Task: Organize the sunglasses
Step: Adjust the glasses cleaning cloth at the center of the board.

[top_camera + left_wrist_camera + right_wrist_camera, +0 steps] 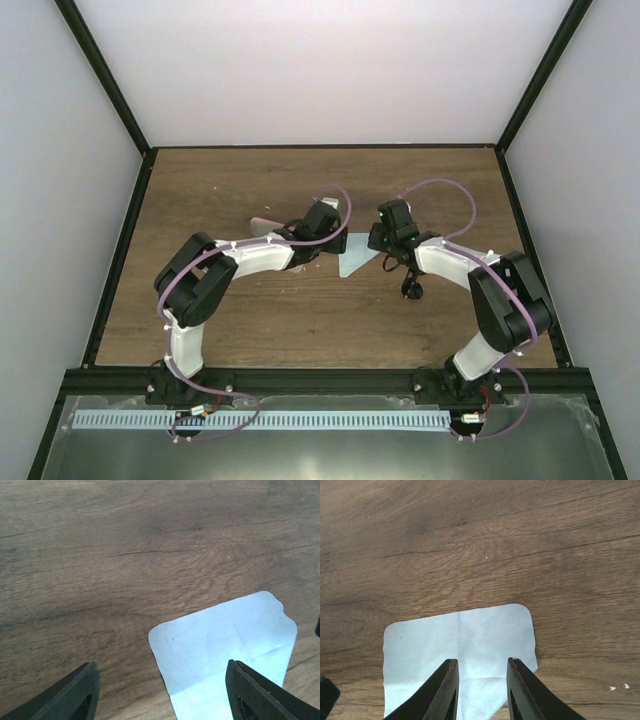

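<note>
Left pincer [161, 664]: wide apart, empty.
Right pincer [481, 661]: narrow gap, empty, over cloth [420, 647].
Sunglasses [410, 288]: beside right pincer; probably light, fragile; grip bridge.

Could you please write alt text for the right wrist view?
A light blue cloth lies flat on a wooden table. The right tool, its two dark fingers slightly apart, hangs over the cloth's near part.
</note>
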Robot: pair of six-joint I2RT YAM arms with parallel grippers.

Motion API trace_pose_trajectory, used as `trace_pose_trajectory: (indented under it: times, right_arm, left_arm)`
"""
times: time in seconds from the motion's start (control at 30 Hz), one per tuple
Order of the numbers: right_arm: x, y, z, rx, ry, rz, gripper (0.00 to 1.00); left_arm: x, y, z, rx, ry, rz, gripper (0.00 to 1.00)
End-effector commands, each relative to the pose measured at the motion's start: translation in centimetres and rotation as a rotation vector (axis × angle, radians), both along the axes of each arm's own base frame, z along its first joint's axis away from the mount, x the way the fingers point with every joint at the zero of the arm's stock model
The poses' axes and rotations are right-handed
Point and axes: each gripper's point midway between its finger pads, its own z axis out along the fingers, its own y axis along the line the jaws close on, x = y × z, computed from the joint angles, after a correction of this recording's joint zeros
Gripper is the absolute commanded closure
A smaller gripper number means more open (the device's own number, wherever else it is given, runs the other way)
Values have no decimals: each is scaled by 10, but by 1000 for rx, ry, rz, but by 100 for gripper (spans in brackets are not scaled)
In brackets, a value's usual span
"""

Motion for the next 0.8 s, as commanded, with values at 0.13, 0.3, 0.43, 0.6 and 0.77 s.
trace_pose_trajectory:
  times: [0.13,0.3,0.43,0.6,0.77]
  right_arm:
    - [6,0,7,9,-25,-11,71]
    - [7,3,-2,4,4,-2,71]
    - [7,3,1,5,0,1,71]
    - [6,3,3,11,-3,1,71]
    - [6,3,2,13,-1,-1,71]
  left_arm:
    - [-13,-22,20,-44,-16,-46,27]
    - [-6,-32,-4,-1,-1,-34,28]
    - [1,-32,-17,52,-4,-26,32]
    - [4,-33,-24,88,-9,-41,38]
    - [7,-29,-27,115,-20,-37,38]
